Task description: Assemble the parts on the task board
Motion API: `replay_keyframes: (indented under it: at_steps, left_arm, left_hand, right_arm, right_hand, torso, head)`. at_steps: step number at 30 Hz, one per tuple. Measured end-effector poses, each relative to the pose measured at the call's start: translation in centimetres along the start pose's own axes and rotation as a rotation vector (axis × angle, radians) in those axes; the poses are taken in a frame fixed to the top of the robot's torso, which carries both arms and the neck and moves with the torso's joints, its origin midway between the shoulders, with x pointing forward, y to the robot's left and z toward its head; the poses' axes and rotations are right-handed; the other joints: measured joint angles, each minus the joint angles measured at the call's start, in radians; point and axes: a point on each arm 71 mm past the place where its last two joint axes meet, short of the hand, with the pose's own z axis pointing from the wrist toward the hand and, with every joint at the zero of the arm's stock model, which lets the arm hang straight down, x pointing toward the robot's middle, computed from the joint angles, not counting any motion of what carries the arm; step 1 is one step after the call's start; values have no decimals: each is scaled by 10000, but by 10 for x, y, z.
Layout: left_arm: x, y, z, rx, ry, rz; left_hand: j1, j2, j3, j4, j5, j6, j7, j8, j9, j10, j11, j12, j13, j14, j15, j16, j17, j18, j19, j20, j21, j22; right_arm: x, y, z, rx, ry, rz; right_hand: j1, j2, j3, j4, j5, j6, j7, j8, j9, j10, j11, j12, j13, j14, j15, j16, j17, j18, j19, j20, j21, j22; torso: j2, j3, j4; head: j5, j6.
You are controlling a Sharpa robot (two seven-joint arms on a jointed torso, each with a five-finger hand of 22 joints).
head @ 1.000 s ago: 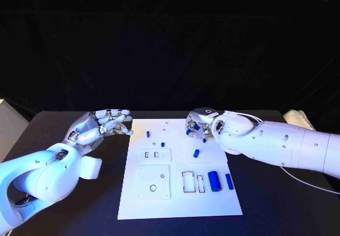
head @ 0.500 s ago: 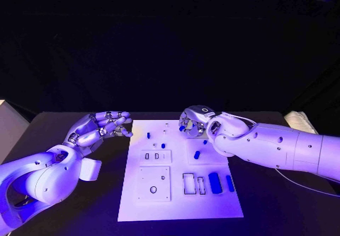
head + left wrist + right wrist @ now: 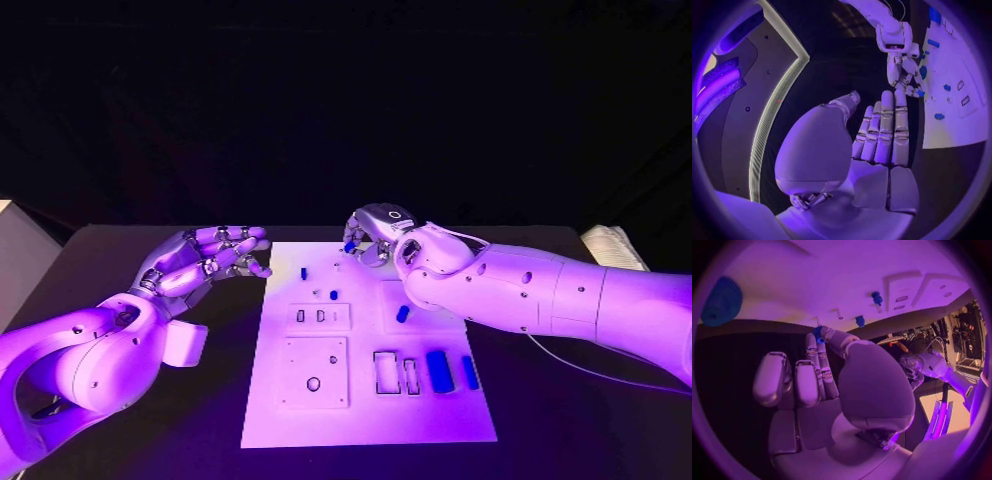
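Right hand (image 3: pixel 372 232) pinches 1 small blue part (image 3: pixel 349 246) above the far edge of the task board (image 3: pixel 368 420); left hand (image 3: pixel 209 258) hovers open by the board's far-left corner. Next, likely seating it on a small peg.

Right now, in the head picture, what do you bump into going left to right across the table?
Left robot hand → small blue part on the task board → right robot hand, pinching a blue part → pale bundle at the table's edge.
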Motion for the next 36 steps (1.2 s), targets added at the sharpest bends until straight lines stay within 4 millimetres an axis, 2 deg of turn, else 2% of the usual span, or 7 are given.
replay_keyframes:
  at_steps: [8, 15, 17, 23, 29, 36]
  left_arm:
    - [0, 0, 0, -16, 18, -9]
    - [1, 0, 1, -29, 53, -25]
    - [1, 0, 1, -33, 57, -27]
    - [1, 1, 1, -47, 76, -36]
    - [1, 1, 1, -57, 102, -47]
    - [2, 1, 1, -59, 153, -71]
  left_hand:
    - [0, 0, 0, 0, 0, -33, 33, 0, 1, -38, 38, 0, 0, -35, 35, 0, -1, 0, 0, 0, -1, -1]
    - [0, 0, 0, 0, 0, -36, 36, 0, 1, -37, 37, 0, 0, -35, 35, 0, -2, 1, 0, 0, -1, -2]
    - [0, 0, 0, 0, 0, -36, 36, 0, 1, -37, 37, 0, 1, -35, 35, 0, -2, 0, 0, 0, -1, -1]
    - [1, 0, 0, 1, 0, -36, 36, 0, 2, -37, 37, 0, 0, -35, 35, 0, 6, 0, 0, 0, -1, 6]
    - [1, 0, -1, 1, 0, -36, 36, 0, 2, -37, 37, 0, 0, -35, 35, 0, 6, 0, 0, 0, -1, 6]
    - [1, 0, 0, 0, 0, -36, 35, 0, 2, -37, 36, 0, 0, -35, 35, 0, 5, 0, 0, 1, -1, 5]
  right_arm:
    - [1, 4, 7, 124, -127, -76]
    - [5, 6, 13, 219, -123, -156]
    - [6, 6, 13, 255, -84, -171]
    - [9, 4, 13, 355, 79, -241]
    - [9, 5, 15, 354, 134, -255]
    - [13, 9, 16, 333, 242, -270]
  right_hand:
    - [-13, 13, -12, 10, -21, -38, 33, 0, 0, 4, -4, -20, 0, 0, 0, 0, -6, 14, 28, -28, 33, 55]
    - [-12, 13, -13, 9, -40, -59, 22, -2, 0, 17, -17, -40, 0, 0, 0, 0, -6, 14, 28, -28, 32, 54]
    - [-12, 13, -13, 9, -40, -71, 33, -3, 1, 17, -17, -42, 0, 0, 0, 0, -35, -129, 28, -28, 32, 54]
    - [-11, 12, -14, 9, -59, -90, 48, -34, 2, 17, -17, -56, 0, 0, 0, 0, -37, -129, 28, -28, 32, 67]
    - [-11, 11, -14, 9, -68, -123, 52, -49, 6, 17, -18, -80, 0, 0, 1, 0, -37, -129, 28, -28, 31, 66]
    - [-10, 11, -16, 8, -89, -139, 64, -1, 9, 52, -52, -117, 1, 0, 0, 0, -81, -128, 27, -27, 31, 50]
  torso:
    - [31, -3, 11]
    - [52, -6, 11]
    - [56, -6, 12]
    - [58, -16, 14]
    - [69, -10, -3]
    - [82, -10, 11]
  head:
    - [36, -1]
    - [37, -60]
    - [37, -76]
    - [53, -131]
    - [95, -137]
    - [103, -125]
